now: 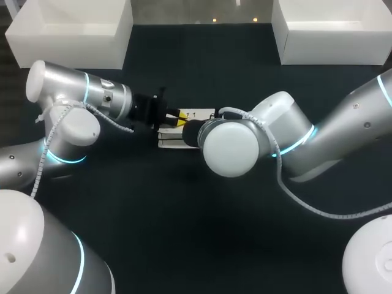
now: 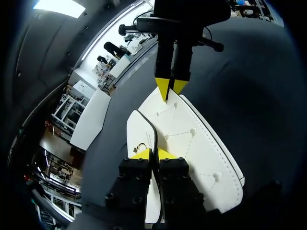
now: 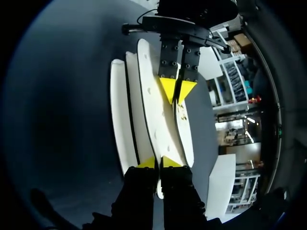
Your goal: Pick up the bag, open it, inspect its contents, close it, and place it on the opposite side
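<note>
White bag (image 2: 196, 143) with dotted stitching and small studs, panels slightly parted, mid-table.

No legible text, label, number or sign on the bag (image 1: 199, 114) or elsewhere

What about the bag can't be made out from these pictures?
Head view: the right arm and left gripper cover most of the bag.
Both wrist views: only white outer panels show; the contents are hidden inside.
Left wrist view: a small gold-coloured piece beside the left gripper is too small to identify.
Right wrist view: the right gripper hides the bag's near end.
</note>
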Robot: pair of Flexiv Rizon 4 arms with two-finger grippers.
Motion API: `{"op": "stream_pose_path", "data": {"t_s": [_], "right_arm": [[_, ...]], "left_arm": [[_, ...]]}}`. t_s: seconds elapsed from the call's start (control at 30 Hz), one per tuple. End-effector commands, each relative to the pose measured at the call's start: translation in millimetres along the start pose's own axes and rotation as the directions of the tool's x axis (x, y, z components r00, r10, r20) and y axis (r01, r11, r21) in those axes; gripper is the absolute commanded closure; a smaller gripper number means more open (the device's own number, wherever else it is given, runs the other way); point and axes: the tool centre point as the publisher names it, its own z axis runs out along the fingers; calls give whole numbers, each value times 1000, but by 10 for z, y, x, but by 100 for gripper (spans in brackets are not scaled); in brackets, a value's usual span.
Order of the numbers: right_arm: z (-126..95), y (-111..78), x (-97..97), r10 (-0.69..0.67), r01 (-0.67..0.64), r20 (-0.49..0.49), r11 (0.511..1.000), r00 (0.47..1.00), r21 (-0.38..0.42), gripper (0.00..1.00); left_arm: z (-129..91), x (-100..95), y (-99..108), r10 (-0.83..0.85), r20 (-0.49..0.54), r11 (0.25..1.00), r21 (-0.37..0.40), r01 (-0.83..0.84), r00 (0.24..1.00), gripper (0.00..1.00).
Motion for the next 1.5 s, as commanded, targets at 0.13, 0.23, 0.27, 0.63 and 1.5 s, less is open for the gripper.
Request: {"op": "stream_pose_path", "data": {"t_s": [0.13,0.23,0.27,0.63,1.5], "right_arm": [[-2,-39,4,1,-1,3,1000,1000,0,100],[-2,-39,4,1,-1,3,1000,1000,0,100],[-2,-39,4,1,-1,3,1000,1000,0,100],[-7,-44,2,4,-4,3,1000,1000,0,100],[-559,-156,-249,14,-10,-106,999,994,37,0]], "left_arm": [[37,-3,-1,-10,11,1000,-15,10,1000,57],[-7,-28,-23,-26,23,999,-26,27,999,35],[-21,-36,-32,-37,26,999,-30,37,999,31],[-261,-95,-207,-71,65,997,8,71,995,25],[-829,-55,-533,-191,26,979,-74,192,981,14]]}}
